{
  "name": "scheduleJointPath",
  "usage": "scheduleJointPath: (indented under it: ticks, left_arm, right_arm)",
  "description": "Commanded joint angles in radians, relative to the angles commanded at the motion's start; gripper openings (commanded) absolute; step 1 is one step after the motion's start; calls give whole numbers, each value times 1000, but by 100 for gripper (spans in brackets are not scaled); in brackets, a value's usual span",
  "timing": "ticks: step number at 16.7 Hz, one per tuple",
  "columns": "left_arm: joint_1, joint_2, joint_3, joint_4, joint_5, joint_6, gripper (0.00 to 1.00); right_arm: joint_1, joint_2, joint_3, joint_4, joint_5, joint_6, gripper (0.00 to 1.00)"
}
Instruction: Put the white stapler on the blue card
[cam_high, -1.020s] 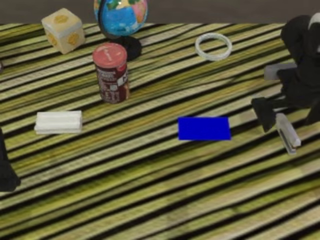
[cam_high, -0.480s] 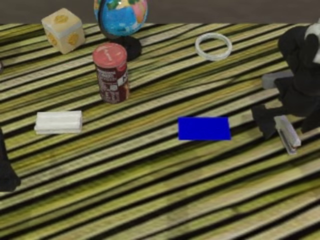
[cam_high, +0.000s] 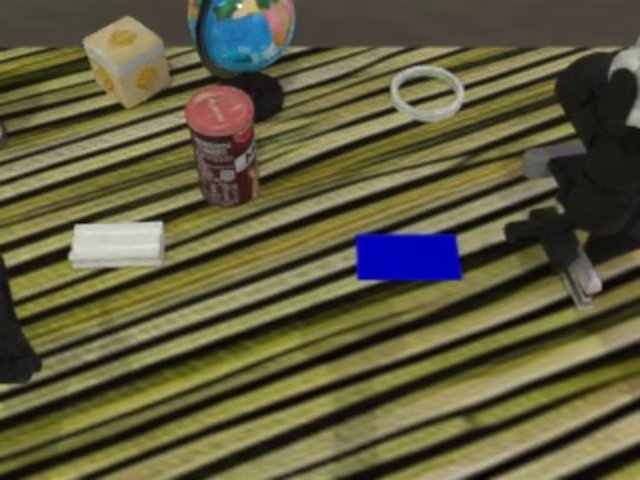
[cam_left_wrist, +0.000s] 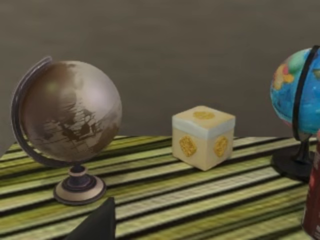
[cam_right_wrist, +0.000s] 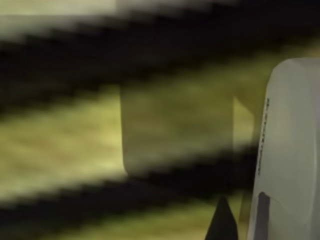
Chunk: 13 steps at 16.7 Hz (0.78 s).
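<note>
Already right end effector (cam_high: 572, 258) pinching slim, rounded white stapler (cam_high: 579, 279) — flat blue card (cam_high: 408, 257) nearby.

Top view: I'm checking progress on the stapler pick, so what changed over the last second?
The right claw came down over the white stapler, its fingers drawing in around the stapler's upper end; a firm grip isn't confirmed. The stapler shows no shift, right of the blue card. The left claw stayed parked at the table's left edge.
</note>
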Motion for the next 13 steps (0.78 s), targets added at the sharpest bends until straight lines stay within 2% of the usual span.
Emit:
scheduleJointPath:
  ticks: [2,3,13]
  left_arm:
    - [0,0,0,0,0,0,100]
    - [0,0,0,0,0,0,100]
    - [0,0,0,0,0,0,100]
  right_arm:
    - [0,0,0,0,0,0,2]
    - [0,0,0,0,0,0,0]
    - [-2,-5,15,-17,0,0,0]
